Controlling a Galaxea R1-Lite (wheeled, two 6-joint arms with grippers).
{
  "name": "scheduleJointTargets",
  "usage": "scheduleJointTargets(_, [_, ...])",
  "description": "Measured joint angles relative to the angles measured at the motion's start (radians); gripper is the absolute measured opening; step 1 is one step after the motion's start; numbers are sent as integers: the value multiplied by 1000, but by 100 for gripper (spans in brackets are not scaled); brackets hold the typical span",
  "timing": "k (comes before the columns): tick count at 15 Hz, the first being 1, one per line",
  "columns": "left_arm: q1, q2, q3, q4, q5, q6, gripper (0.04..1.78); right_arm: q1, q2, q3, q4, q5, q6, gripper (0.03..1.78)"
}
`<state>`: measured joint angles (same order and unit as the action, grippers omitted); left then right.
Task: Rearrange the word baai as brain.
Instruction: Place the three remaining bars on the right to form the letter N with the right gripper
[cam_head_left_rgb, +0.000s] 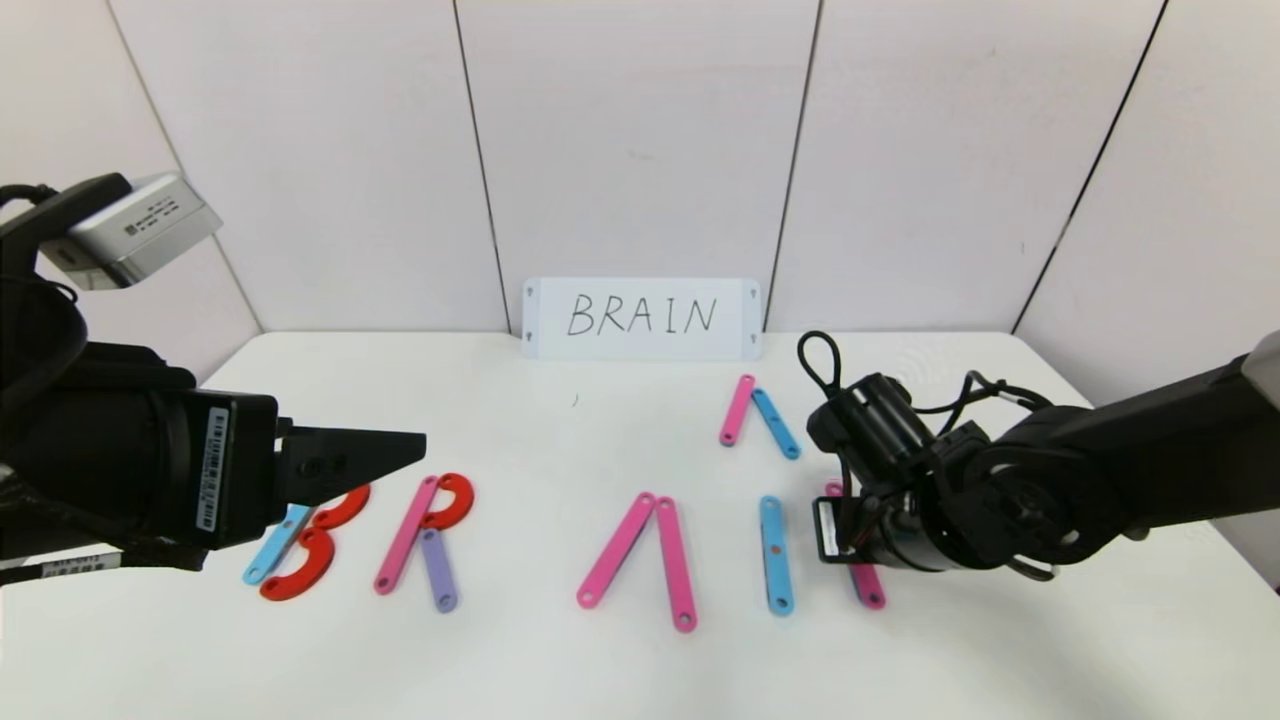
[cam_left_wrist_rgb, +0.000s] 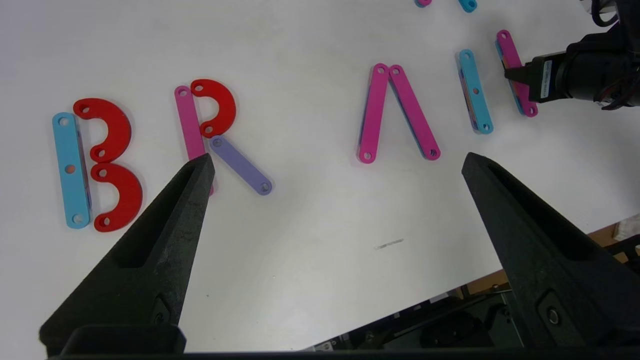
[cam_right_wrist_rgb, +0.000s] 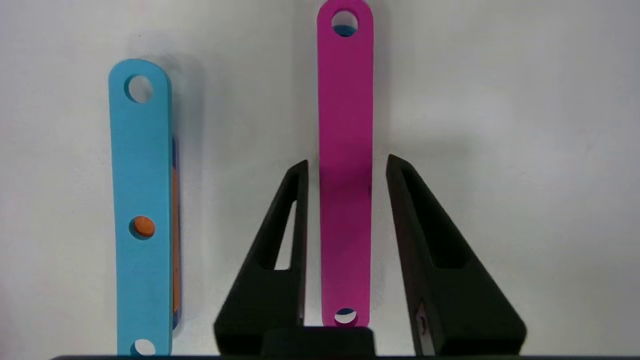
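Letters of the word lie in a row along the near part of the white table (cam_head_left_rgb: 600, 430). At its right end the right gripper (cam_right_wrist_rgb: 345, 172) hovers low over a pink bar (cam_right_wrist_rgb: 345, 150), fingers parted a little to either side of it, with a sliver of gap on each side, so nothing is gripped. Just to its left lies the blue bar (cam_head_left_rgb: 775, 553) of the I, then the A (cam_head_left_rgb: 645, 550) made of two pink bars with no crossbar. Further left stand the R (cam_head_left_rgb: 425, 535) and the B (cam_left_wrist_rgb: 95, 165), both whole. The left gripper (cam_left_wrist_rgb: 340, 165) hangs wide open and empty above the B and R. A spare pink and blue pair (cam_head_left_rgb: 760, 412) waits further back, before the card (cam_head_left_rgb: 642, 318) reading BRAIN. I'd judge only the N unfinished.
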<state>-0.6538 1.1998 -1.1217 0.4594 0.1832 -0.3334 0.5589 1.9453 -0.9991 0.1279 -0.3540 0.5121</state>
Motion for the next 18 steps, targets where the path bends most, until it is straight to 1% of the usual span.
scheduleJointTargets(5, [0, -1, 0, 0, 1, 0, 173, -4, -17, -16, 1, -7, -11, 144])
scheduleJointTargets(8, [0, -3, 0, 0, 1, 0, 173, -19, -15, -67, 0, -3, -31, 169])
scheduleJointTargets(10, [0, -3, 0, 0, 1, 0, 173, -45, -2, -135, 0, 2, -88, 174])
scheduleJointTargets(15, [0, -3, 0, 0, 1, 0, 173, -107, 54, -295, -3, 19, -250, 174])
scheduleJointTargets(18, [0, -2, 0, 0, 1, 0, 173, -134, 117, -385, -4, 67, -300, 174])
